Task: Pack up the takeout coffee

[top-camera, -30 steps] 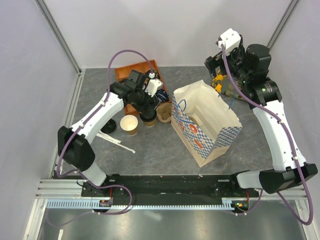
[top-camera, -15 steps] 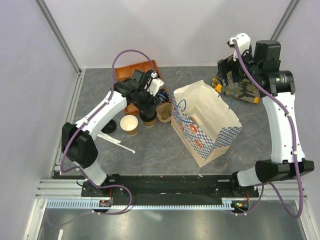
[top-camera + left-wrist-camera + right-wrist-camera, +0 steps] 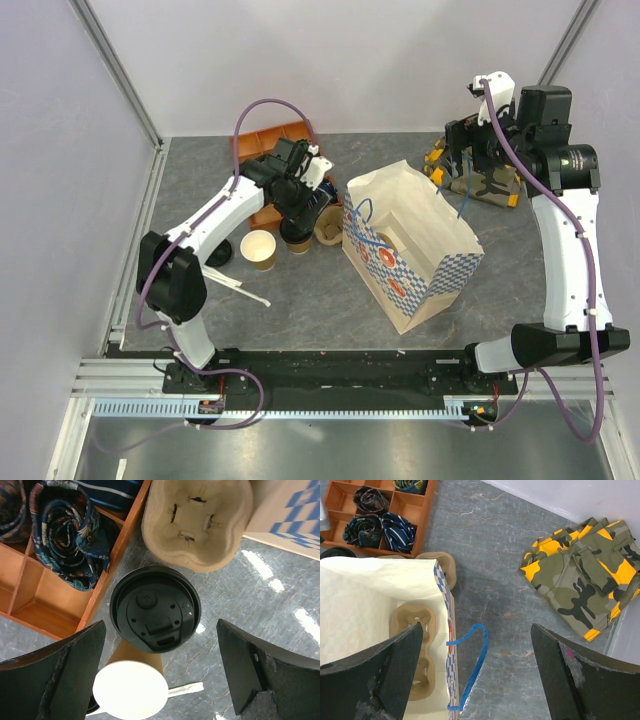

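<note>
While my left claw (image 3: pixel 160 625) hangs wide open above the takeout coffee (image 3: pixel 155 609), which stands on the counter (image 3: pixel 280 595) between the wooden tray (image 3: pixel 30 615) and the pulp carrier (image 3: pixel 200 525), I should descend straight, grip under the lid, and miss the lidless cup (image 3: pixel 131 689). My right claw (image 3: pixel 476 626) hovers open above the rim of the bag (image 3: pixel 365 605).

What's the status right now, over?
Left gripper open over takeout coffee, not gripping. Right gripper open beside paper bag. Lidless cup close beside coffee.
</note>
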